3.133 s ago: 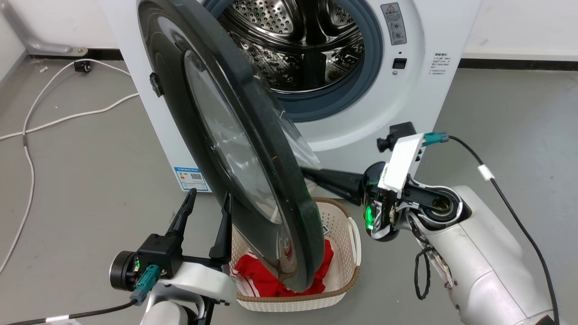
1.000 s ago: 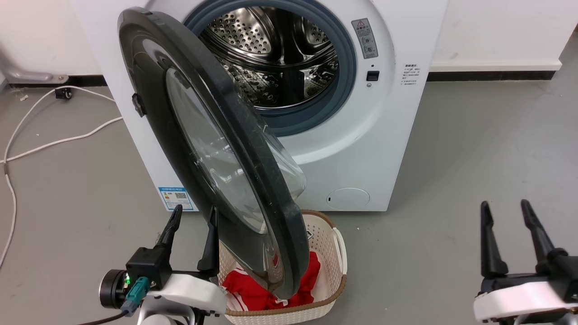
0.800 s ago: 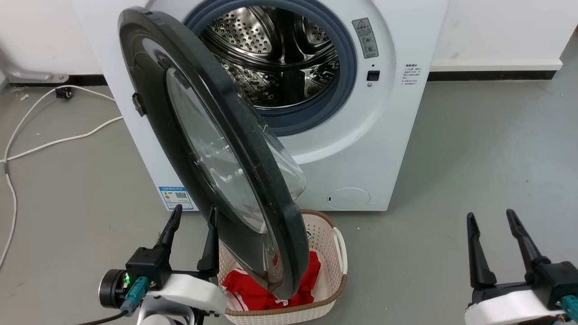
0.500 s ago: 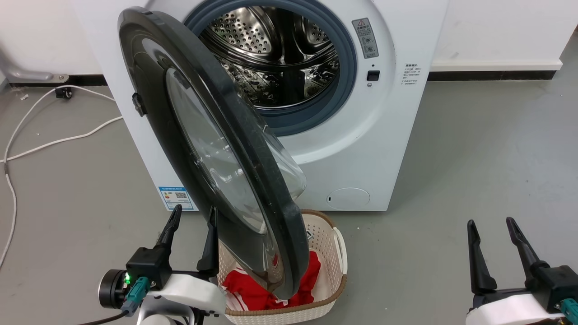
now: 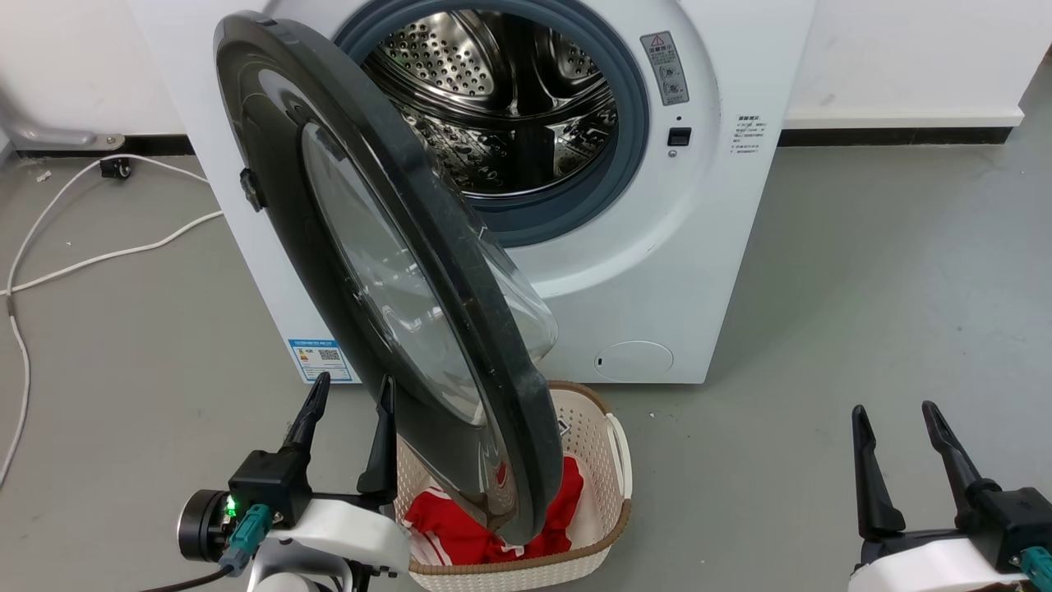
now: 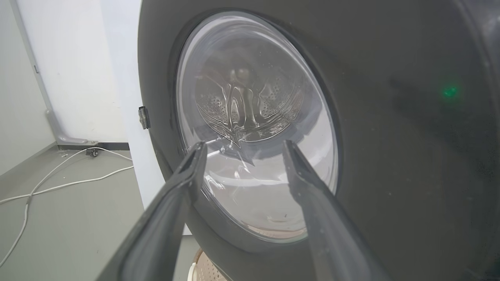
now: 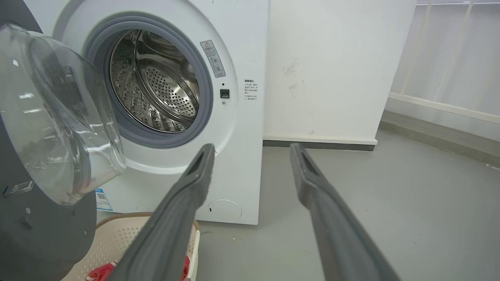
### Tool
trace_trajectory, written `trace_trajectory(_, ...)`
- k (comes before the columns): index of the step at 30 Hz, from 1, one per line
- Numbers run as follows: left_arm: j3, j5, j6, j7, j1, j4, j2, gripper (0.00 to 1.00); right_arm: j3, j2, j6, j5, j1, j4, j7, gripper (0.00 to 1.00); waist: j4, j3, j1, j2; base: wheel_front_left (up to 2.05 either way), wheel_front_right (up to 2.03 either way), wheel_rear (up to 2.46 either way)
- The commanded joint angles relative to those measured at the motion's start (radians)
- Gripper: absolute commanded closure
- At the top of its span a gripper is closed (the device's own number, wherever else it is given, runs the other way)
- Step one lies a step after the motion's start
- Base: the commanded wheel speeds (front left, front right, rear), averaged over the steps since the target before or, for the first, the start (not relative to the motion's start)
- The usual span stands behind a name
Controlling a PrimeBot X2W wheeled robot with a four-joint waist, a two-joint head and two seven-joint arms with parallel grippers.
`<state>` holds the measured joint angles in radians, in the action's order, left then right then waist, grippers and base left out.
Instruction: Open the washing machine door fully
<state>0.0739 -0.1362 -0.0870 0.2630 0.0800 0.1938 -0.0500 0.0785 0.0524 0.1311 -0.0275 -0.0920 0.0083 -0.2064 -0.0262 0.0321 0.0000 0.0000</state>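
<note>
Under washing machine door (image 5: pixel 386 271) | basket (image 5: pixel 610 460) holds red garment (image 5: pixel 448 526) | left claw (image 5: pixel 353 380) spread | right claw (image 5: pixel 894 407) spread

The washing machine door (image 5: pixel 386 279) is glossy plastic around clear glass; the drum (image 5: pixel 493 82), shiny perforated steel; the basket (image 5: pixel 612 460), matt plastic.

A cream perforated plastic laundry basket with a brown trim (image 5: pixel 606 448) is set on the smooth grey floor (image 5: pixel 863 271). A red cloth with white stripes (image 5: pixel 460 530) is held inside it. A thin white cable (image 5: pixel 107 259) is laid in loose curves across the floor at the left, near a small black fitting (image 5: pixel 115 168) at the foot of the white wall (image 5: pixel 904 57). A black skirting strip (image 5: pixel 896 136) is run along the wall's base. Pale upright rails (image 7: pixel 457 54) are seen in the right wrist view.
</note>
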Motion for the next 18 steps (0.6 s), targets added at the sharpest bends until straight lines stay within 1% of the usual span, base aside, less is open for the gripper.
trace_trajectory(1, -0.001, 0.003, -0.001, 0.003, -0.007, 0.000, -0.001, 0.00, 0.000, -0.004, -0.001, -0.009, 0.005, 0.003, -0.006, 0.00, 0.000, 0.000, 0.0000, 0.0000, 0.00, 0.00, 0.00)
trace_trajectory(2, -0.001, 0.003, -0.002, 0.003, -0.006, 0.001, -0.001, 0.00, 0.001, -0.004, -0.001, -0.010, 0.005, 0.004, -0.005, 0.00, 0.000, 0.000, 0.0000, 0.0000, 0.00, 0.00, 0.00)
trace_trajectory(3, -0.001, 0.003, -0.003, 0.003, -0.006, 0.002, -0.001, 0.05, 0.001, -0.004, -0.001, -0.010, 0.006, 0.004, -0.006, 0.00, 0.000, 0.000, 0.0000, 0.0000, 0.00, 0.00, 0.00)
trace_trajectory(5, -0.001, 0.001, -0.006, 0.003, -0.006, 0.004, -0.001, 0.74, 0.001, -0.004, -0.001, -0.010, 0.007, 0.005, -0.007, 0.00, 0.000, 0.000, 0.0000, 0.0000, 0.00, 0.00, 0.00)
trace_trajectory(6, -0.001, 0.001, -0.007, 0.003, -0.005, 0.005, -0.001, 1.00, 0.001, -0.004, -0.001, -0.011, 0.007, 0.006, -0.008, 0.00, 0.000, -0.001, 0.0000, 0.0000, 0.00, 0.00, 0.00)
trace_trajectory(18, -0.012, -0.012, -0.007, 0.003, 0.010, -0.014, -0.001, 1.00, 0.004, -0.004, -0.001, -0.012, 0.011, 0.013, -0.011, 0.00, 0.000, 0.001, 0.0000, 0.0000, 0.00, 0.00, 0.00)
